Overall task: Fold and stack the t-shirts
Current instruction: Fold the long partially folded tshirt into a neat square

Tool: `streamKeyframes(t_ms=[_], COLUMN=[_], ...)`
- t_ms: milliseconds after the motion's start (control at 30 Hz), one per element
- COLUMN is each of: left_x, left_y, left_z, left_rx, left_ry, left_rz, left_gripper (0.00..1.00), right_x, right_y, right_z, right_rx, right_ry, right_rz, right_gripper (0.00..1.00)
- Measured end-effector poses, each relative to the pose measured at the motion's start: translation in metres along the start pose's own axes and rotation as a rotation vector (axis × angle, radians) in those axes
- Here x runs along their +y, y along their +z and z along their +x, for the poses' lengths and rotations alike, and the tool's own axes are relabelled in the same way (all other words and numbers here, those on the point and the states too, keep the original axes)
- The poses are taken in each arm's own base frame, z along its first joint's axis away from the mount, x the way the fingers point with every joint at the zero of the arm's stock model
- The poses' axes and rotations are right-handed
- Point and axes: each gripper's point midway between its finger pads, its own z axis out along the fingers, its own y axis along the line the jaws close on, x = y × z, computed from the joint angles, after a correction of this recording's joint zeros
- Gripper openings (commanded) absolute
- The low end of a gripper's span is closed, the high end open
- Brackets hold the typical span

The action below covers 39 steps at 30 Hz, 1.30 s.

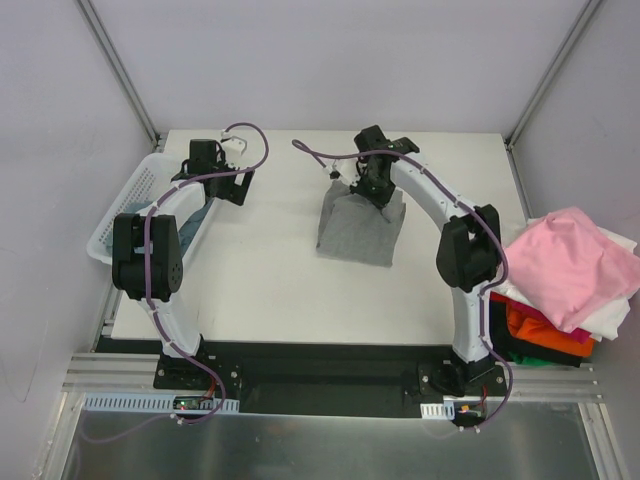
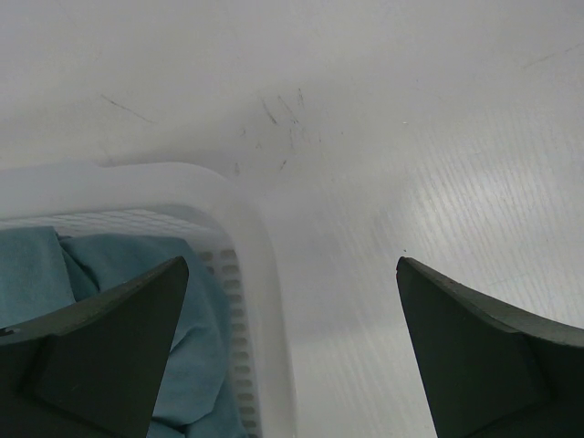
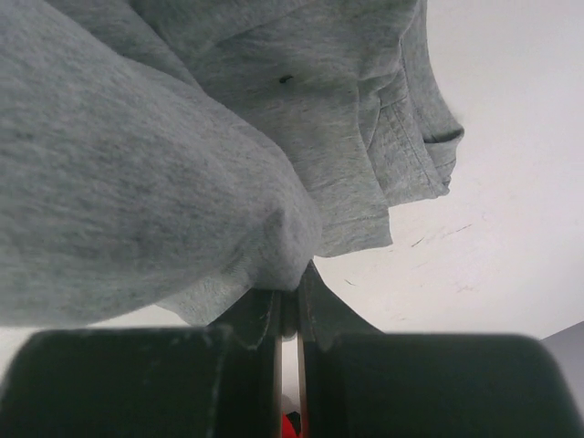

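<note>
Nearest to us, well to the right of the right tool (image 3: 290,301) and off the edge of the surface (image 1: 270,280), lies a rumpled heap of tees: a pink t-shirt (image 1: 570,265) on top, a white t-shirt (image 1: 612,322) under it and an orange t-shirt (image 1: 540,335) lower down. We judge these to be not yet folded, and we see no neat stack anywhere on the surface. The job looks to be at an early stage.

Farther out, the grey t-shirt (image 1: 350,230) spreads in a rough rectangle on the middle of the surface. It hangs from and lies on the near side of the right tool, which is clenched on a bunch of its far edge and lifts that edge clear. We take this as a fold in progress.

The right arm rises from its base, bends at a high elbow and sweeps leftward and away, with the tool pointing down.

Farthest off, the left arm reaches over the white basket (image 2: 246,219). The left tool (image 2: 290,265) hovers above the basket's far corner, jaws spread wide and gripping nothing. The teal t-shirt (image 2: 100,260) lies in the basket, below and to the tool's left, not yet taken out.
</note>
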Motion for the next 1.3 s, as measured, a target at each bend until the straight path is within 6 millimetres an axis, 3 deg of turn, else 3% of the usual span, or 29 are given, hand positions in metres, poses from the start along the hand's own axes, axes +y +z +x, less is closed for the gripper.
streamKeyframes(t_ms=[267, 567, 700, 900, 933, 1000, 1133, 1300], left_x=[0.000, 0.001, 0.001, -0.001, -0.002, -0.002, -0.002, -0.002], left_y=[0.000, 0.000, 0.000, 0.001, 0.001, 0.001, 0.001, 0.001], left_z=[0.000, 0.000, 0.000, 0.006, 0.007, 0.008, 0.008, 0.008], left_rx=[0.000, 0.000, 0.000, 0.010, 0.012, 0.016, 0.014, 0.014], left_ry=[0.006, 0.018, 0.018, 0.017, 0.017, 0.017, 0.018, 0.018], left_rz=[0.000, 0.001, 0.001, 0.006, 0.007, 0.008, 0.008, 0.008], left_gripper=[0.99, 0.99, 0.99, 0.99, 0.99, 0.99, 0.99, 0.99], right_x=[-0.022, -0.050, -0.064, -0.077, -0.080, -0.086, -0.101, -0.120], right_y=[0.029, 0.019, 0.024, 0.053, 0.057, 0.063, 0.070, 0.075], right_z=[0.010, 0.000, 0.000, 0.001, 0.001, -0.001, -0.004, -0.008], right_rx=[0.041, 0.011, 0.015, 0.037, 0.036, 0.035, 0.035, 0.038], right_ry=[0.018, 0.004, 0.003, 0.006, 0.005, 0.005, -0.002, 0.006], right_rz=[-0.012, 0.061, 0.103, 0.152, 0.162, 0.190, 0.260, 0.356], right_gripper=[0.01, 0.01, 0.02, 0.16, 0.27, 0.38, 0.49, 0.56])
